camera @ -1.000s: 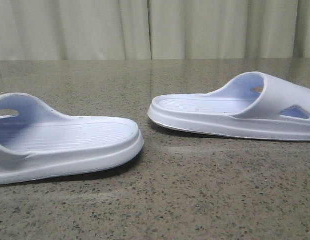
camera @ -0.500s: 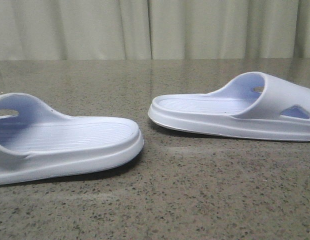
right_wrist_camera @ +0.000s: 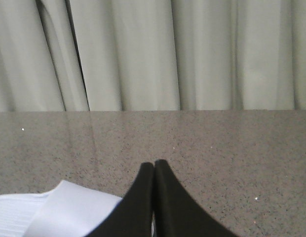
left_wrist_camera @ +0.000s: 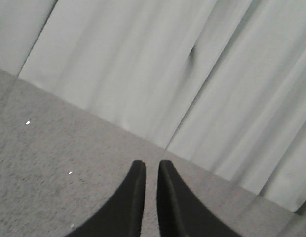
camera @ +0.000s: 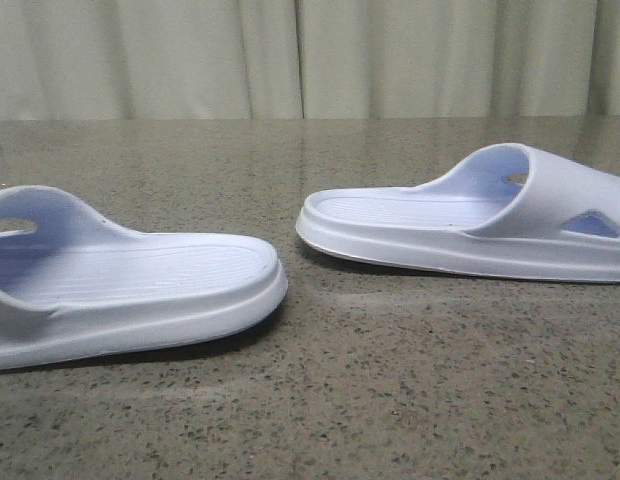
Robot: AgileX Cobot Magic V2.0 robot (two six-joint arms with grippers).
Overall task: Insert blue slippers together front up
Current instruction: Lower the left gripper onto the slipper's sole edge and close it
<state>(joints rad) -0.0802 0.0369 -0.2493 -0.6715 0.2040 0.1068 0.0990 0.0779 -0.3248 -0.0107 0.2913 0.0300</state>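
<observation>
**Slippers Lying Apart, Nothing Yet Grasped**

Two blue slippers are seen flat on the speckled table (camera: pixel 390 400), soles down and well apart. The left slipper (camera: pixel 130 290) is placed nearer the camera, its strap towards the left edge and partly cut off. The right slipper (camera: pixel 470 230) is set farther back, its strap towards the right, a triangular cutout visible in the side. The heels are pointed towards each other across a bare gap.

Neither arm is shown in the front view. In the left wrist view, the left gripper (left_wrist_camera: pixel 151 170) is held above the table with its fingers nearly together, a thin gap between them, and nothing held. In the right wrist view, the right gripper (right_wrist_camera: pixel 154 170) is closed with fingertips touching, empty, just beside the strap (right_wrist_camera: pixel 74 207) of one slipper. A pale curtain (camera: pixel 290 60) is hung behind.

The task is judged barely begun: both slippers remain to be grasped, raised front up and nested together.
</observation>
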